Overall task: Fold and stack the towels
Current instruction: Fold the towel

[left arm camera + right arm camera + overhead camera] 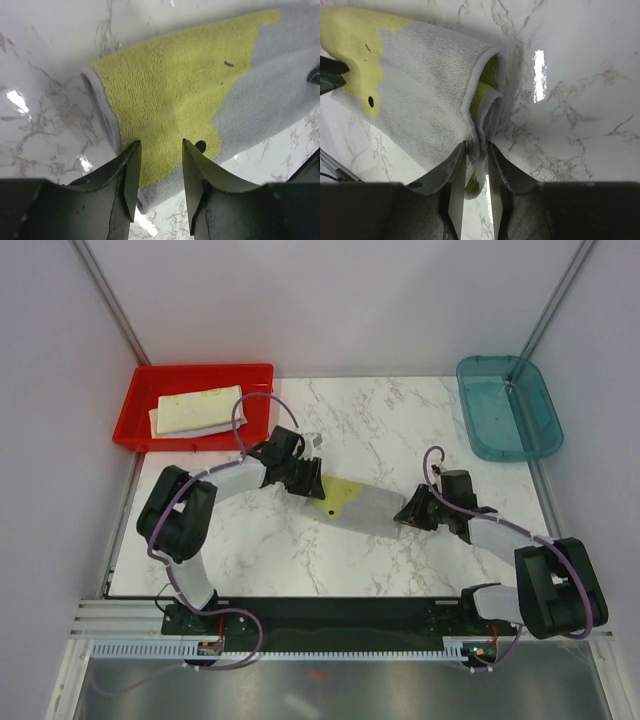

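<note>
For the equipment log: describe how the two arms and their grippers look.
The left arm and right arm have pale grey links between bulky black joints, with a thin purple cable looping along each. The left gripper and right gripper have two dark, flat, tapering fingers.

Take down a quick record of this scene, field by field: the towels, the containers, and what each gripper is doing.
grey towel: folded, yellow patch up, lying on the table between the arms
left gripper: jaws apart over the towel's yellow end
right gripper: pinching the towel's other end
red tray: back left, holds folded towels
teal bin: back right, no towel seen inside
</note>
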You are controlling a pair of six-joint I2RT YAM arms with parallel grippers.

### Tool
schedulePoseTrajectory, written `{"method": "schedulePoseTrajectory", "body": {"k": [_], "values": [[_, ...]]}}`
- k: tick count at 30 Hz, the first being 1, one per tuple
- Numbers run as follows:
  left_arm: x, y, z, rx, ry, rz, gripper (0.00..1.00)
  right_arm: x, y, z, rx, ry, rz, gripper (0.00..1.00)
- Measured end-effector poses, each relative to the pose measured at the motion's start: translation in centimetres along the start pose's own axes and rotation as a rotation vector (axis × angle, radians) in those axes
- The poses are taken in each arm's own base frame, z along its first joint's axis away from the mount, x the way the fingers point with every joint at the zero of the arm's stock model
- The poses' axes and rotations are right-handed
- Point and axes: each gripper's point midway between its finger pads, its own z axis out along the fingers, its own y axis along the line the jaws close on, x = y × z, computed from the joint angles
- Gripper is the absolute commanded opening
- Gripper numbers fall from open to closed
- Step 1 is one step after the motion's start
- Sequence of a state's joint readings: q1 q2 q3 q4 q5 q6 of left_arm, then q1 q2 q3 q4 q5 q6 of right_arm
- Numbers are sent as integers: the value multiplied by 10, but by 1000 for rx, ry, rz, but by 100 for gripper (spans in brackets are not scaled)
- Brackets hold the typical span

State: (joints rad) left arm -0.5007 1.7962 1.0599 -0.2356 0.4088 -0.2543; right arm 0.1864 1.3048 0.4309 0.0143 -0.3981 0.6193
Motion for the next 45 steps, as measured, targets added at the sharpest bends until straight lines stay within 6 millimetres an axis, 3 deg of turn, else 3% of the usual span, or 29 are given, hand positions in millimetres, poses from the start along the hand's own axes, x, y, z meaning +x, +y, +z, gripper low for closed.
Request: {"method": "schedulePoseTrajectory", "body": {"k": [3, 8, 13, 17, 22, 24, 29, 32, 34, 37, 40, 42, 45], "values": [[-24, -7, -5, 4, -47, 19, 48, -10, 9, -10, -3, -25, -30, 29], [-54, -21, -19, 23, -117, 52, 53, -44, 40, -23, -61, -109, -83, 26], [-76, -31, -21, 57, -146, 70, 52, -54, 42, -13, -67, -117, -76, 25], [-74, -22, 2, 64, -102, 57, 51, -51, 29, 6, -45, -91, -53, 23], [-52, 1, 38, 46, -7, 10, 50, -45, 10, 25, -26, -75, -47, 22], [-53, 0, 39, 62, -3, 6, 50, -46, 9, 27, -29, -78, -67, 22], [-66, -9, 22, 65, -37, 16, 53, -65, 20, 23, -31, -96, -134, 22], [-79, -28, -11, 64, -94, 39, 54, -89, 44, 13, -57, -129, -169, 22], [-80, -45, -38, 76, -139, 66, 54, -93, 58, 3, -79, -146, -191, 22], [-61, -74, -68, 114, -171, 116, 53, -78, 70, -12, -114, -128, -210, 20], [-19, -83, -66, 135, -111, 123, 53, -47, 67, -20, -149, -75, -200, 20], [12, -76, -53, 123, -41, 98, 53, -23, 58, -20, -166, -29, -159, 20], [57, -46, -34, 47, 64, 27, 52, 11, 37, -17, -153, 38, -91, 20]]}}
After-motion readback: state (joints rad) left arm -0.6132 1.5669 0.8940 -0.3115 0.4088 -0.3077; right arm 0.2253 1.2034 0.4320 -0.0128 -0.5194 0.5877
